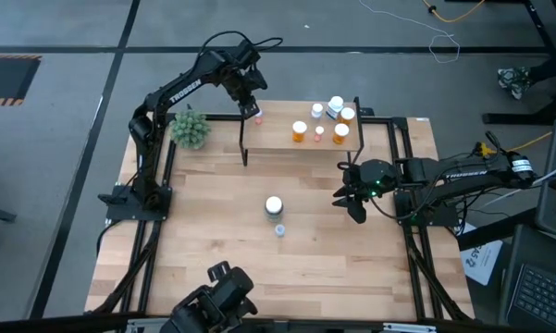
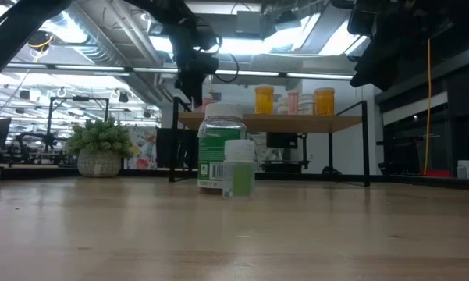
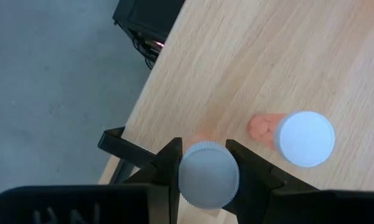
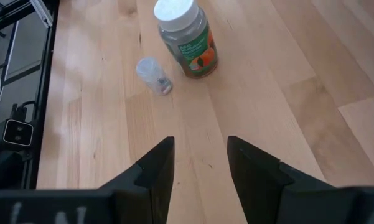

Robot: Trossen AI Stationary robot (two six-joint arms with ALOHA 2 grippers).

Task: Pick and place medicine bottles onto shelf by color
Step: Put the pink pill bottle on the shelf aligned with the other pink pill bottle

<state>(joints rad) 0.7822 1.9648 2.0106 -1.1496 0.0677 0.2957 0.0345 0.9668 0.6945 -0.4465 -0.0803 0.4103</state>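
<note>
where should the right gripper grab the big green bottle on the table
Probably around its body just below the white cap, coming in level from the right gripper's side. The big green bottle stands upright, round and wider than its neighbour, so the open fingers would straddle the sides. The small pale green bottle stands close beside it, apart, so keep the fingers off that side.

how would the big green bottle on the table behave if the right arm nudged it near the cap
The large green white-capped plastic bottle stands upright and tall for its base, so it would probably tip. Being round, it would likely then roll, perhaps into the small pale green bottle beside it.
</note>
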